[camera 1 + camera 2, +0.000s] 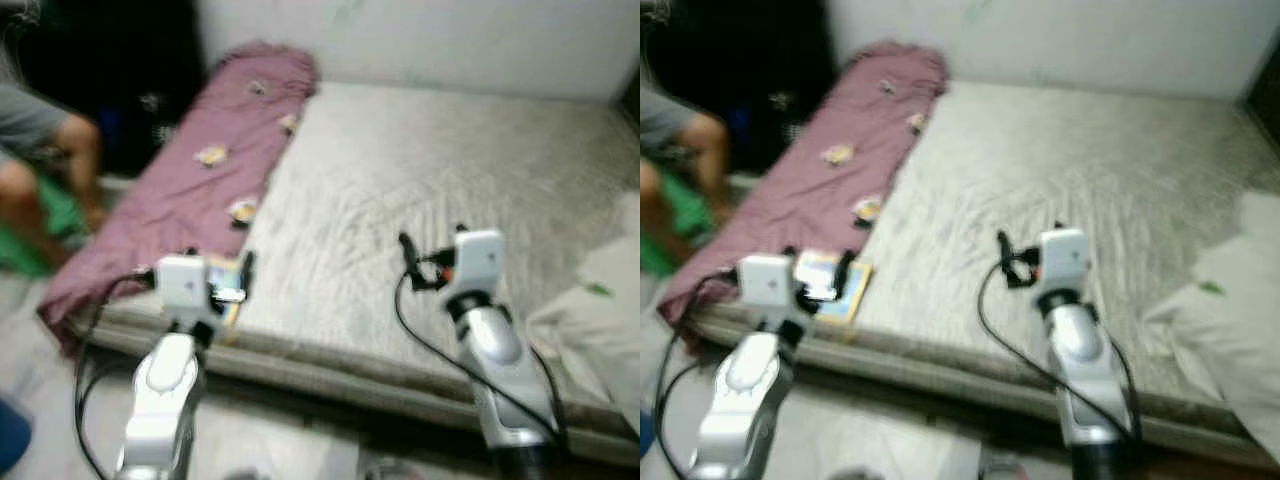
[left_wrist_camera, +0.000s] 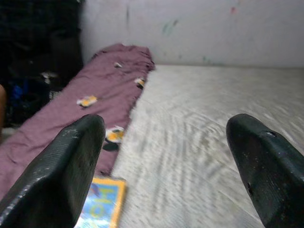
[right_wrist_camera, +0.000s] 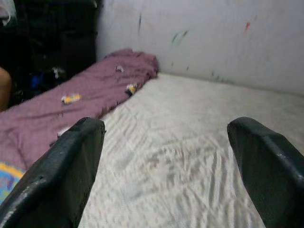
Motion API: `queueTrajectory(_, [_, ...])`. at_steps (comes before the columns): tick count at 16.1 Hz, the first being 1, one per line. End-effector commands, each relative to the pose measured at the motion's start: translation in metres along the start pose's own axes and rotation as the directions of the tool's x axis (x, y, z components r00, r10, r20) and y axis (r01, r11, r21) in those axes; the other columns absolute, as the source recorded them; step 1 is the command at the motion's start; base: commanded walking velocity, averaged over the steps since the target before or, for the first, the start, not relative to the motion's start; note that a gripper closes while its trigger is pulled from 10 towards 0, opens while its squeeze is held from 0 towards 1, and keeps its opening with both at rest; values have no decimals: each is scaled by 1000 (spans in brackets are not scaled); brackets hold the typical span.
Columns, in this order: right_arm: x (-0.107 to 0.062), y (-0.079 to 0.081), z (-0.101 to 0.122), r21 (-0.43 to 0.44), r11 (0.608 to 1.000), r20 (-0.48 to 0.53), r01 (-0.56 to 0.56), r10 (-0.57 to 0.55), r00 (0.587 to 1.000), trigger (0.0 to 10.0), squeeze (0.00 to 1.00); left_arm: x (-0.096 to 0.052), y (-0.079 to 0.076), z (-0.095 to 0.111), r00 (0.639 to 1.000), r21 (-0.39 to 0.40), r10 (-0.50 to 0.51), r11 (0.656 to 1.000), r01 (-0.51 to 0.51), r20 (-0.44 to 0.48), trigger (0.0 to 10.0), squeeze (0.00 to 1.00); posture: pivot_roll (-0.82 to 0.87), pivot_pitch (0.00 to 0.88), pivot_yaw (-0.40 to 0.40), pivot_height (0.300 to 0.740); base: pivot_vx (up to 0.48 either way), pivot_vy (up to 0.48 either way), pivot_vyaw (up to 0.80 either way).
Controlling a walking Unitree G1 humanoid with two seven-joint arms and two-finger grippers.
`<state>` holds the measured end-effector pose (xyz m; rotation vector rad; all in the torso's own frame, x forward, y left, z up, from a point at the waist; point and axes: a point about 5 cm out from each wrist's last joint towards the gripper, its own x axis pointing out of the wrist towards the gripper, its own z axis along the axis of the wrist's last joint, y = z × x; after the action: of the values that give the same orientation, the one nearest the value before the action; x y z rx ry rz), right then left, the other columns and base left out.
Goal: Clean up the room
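Note:
A bed [image 1: 430,180] with a pale crumpled sheet lies in front of me. A purple blanket [image 1: 215,150] runs along its left side. A yellow and blue book [image 1: 840,290] rests on the bed's near left corner, also seen in the left wrist view [image 2: 102,209]. My left gripper [image 1: 820,264] hovers open well above and short of that book, nothing between its fingers [image 2: 71,166]. My right gripper [image 1: 432,246] is open over the middle of the sheet, its fingers [image 3: 71,161] wide apart. The eye views are blurred.
A person [image 1: 40,160] sits at the left on something green [image 1: 50,225]. White bedding [image 1: 1230,300] is heaped at the bed's right edge. A pale wall [image 1: 420,40] rises behind the bed, and dark clutter [image 1: 110,70] fills the back left corner.

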<state>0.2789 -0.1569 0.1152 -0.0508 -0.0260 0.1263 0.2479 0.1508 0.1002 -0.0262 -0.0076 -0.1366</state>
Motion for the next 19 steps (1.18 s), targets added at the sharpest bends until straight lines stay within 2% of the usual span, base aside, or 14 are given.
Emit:
queueTrajectory(1, [2,1,5,8,1000,19,-5,5,1000,10000,0,1,1,7,999,1,-14,1000,14,31,10000,0,-69,0,19,740,0,0,0])
queueTrajectory(11, [6,1,5,22,1000,22,-4,3,1000,10000,0,4,-1,8,998,-10,-36,999,36,48,10000,0,-68,0,17,740,300,0,0])
queueTrajectory(13, [6,1,5,26,1000,21,-1,1,1000,10000,0,4,0,6,999,-7,-19,1000,19,33,10000,0,-67,0,17,740,285,0,-447])
queueTrajectory(16, [6,0,4,21,1000,21,2,-3,1000,10000,0,5,3,1,1000,7,26,1000,-26,-7,10000,0,-66,0,17,740,0,0,0])
queueTrajectory(19, [5,-1,3,18,1000,14,4,-5,1000,10000,0,4,4,1,1000,22,28,999,-28,-4,10000,0,-64,0,16,740,0,0,0])
